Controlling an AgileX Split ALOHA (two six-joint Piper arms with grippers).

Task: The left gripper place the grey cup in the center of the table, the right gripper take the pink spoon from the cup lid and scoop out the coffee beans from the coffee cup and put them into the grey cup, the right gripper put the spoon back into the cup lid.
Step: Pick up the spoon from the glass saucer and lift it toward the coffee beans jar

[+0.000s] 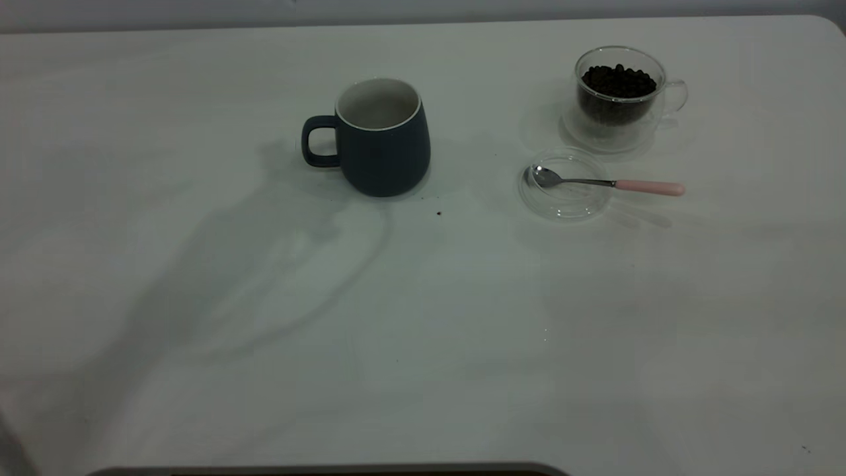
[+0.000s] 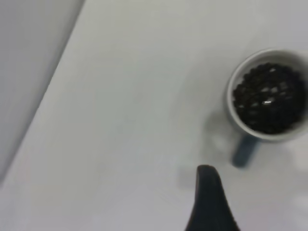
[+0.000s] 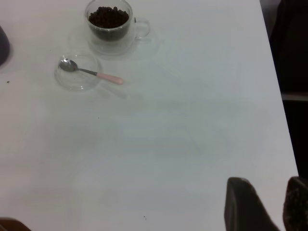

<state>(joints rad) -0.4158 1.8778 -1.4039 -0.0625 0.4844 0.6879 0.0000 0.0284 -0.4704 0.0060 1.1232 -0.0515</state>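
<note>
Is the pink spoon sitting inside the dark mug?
No, the pink spoon lies with its bowl in the cup lid, apart from the grey cup.

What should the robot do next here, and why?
Probably the right gripper, open near the table's edge, should reach toward the pink spoon. The grey cup already stands upright near the table's middle. The spoon lies in the cup lid with its pink handle sticking out over the rim, free to grab.
</note>
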